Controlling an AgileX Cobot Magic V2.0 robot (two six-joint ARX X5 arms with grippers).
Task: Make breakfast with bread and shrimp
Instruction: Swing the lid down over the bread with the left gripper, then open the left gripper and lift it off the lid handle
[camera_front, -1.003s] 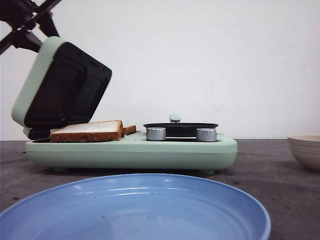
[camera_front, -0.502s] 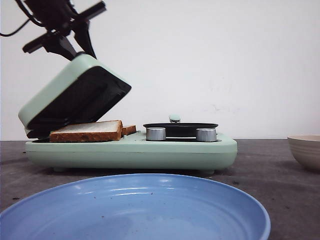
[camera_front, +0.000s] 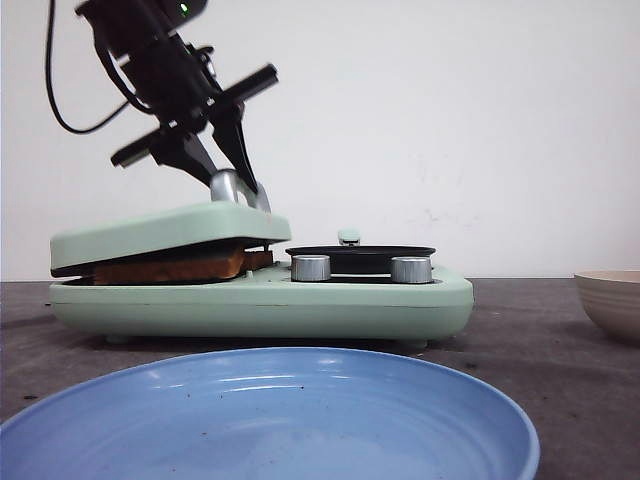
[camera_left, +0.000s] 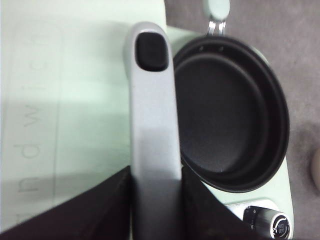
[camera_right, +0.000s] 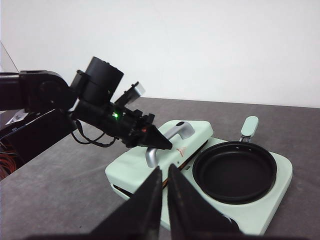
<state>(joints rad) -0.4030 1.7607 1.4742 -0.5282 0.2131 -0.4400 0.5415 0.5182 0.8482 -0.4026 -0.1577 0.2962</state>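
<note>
The bread (camera_front: 170, 268) lies in the mint-green sandwich maker (camera_front: 260, 300), pressed under its lowered lid (camera_front: 165, 232); only the brown crust edge shows. My left gripper (camera_front: 235, 170) is shut on the lid's silver handle (camera_front: 228, 186), with one dark finger on each side of the handle (camera_left: 152, 125) in the left wrist view. My right gripper (camera_right: 165, 170) is shut and empty, held in the air in front of the maker (camera_right: 200, 165). It is out of the front view. No shrimp is in view.
A black round pan (camera_front: 360, 252) sits on the maker's right half, behind two silver knobs (camera_front: 311, 268). A blue plate (camera_front: 270, 420) fills the near foreground. A beige bowl (camera_front: 612, 300) stands at the right edge. The table is dark grey.
My left gripper has swung the lid down from nearly upright to resting on the bread, moving down and to the right with the handle.
</note>
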